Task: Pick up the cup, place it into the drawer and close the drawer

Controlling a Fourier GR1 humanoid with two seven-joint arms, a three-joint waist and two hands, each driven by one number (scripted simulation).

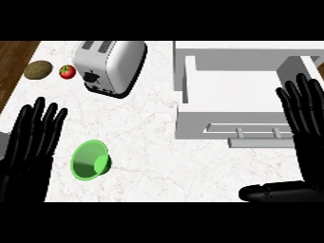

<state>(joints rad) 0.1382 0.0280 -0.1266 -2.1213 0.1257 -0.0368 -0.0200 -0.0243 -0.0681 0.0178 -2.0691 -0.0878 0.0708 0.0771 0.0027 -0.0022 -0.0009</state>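
- The green cup lies tipped on the desk, its mouth turned up toward us, so I'd guess it will have to be taken round the rim or side.
- The left hand is just beside it, fingers straight and spread, holding nothing. It looks nearest for the pick, though the drawer is across on the other side.
- The drawer stands pulled out and bare inside, well apart from the cup, ready to take it. Its handle faces the robot, handy for the push shut afterwards.
- The right hand is over the drawer's right front corner, fingers straight, thumb out, empty.
- Further back stand a toaster, a tomato and a potato, clear of the route between cup and drawer.
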